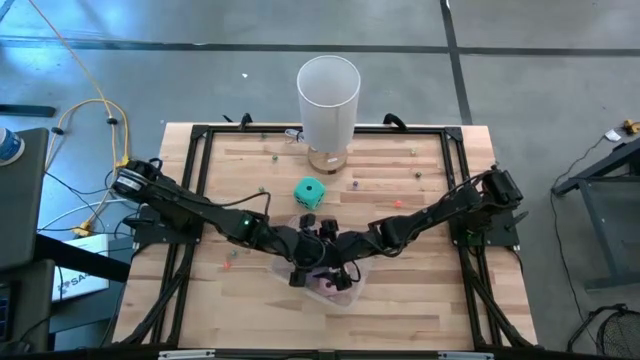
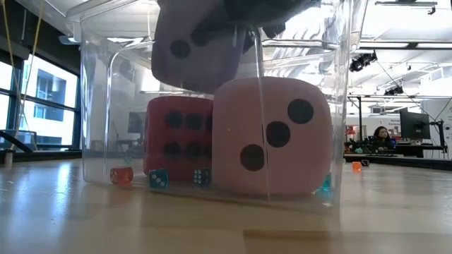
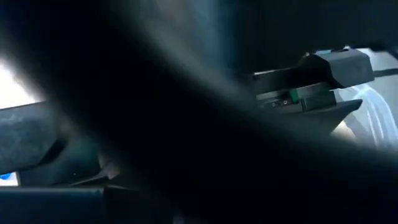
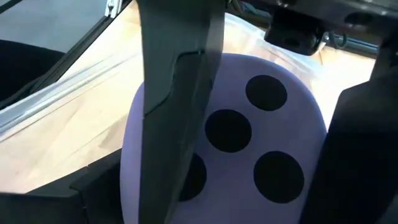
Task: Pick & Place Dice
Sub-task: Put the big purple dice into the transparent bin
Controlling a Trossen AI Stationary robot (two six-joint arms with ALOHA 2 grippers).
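Note:
A clear plastic container [image 2: 99, 106] stands near the table's near edge, at its middle [image 1: 347, 292]. The red die [image 2: 176, 137] and the pink die [image 2: 272, 137] rest on its floor, side by side. My right gripper [image 4: 261, 124] comes down into it [image 2: 240, 13], shut on the purple die [image 2: 194, 53], which is above the red one. The teal-green die [image 1: 309, 192] sits alone on the table, farther back. My left gripper [image 1: 300, 266] hovers above the container's middle; its own wrist view is dark. My right gripper pinches the purple die [image 4: 249, 143] between its two fingers, one finger [image 4: 180, 93] on one side and the other [image 4: 357, 155] on the opposite side. It comes in at a slant, more sideways than down. The die hangs lifted above the container floor, slightly tilted, over the red die.
A tall white cylinder [image 1: 328, 100] stands at the table's far edge, on a round base. Tiny coloured dice [image 2: 158, 178] lie on the container floor, and more are scattered over the wood [image 1: 397, 204]. A black frame [image 1: 200, 150] borders the table. A person sits far off in the room [image 2: 381, 137].

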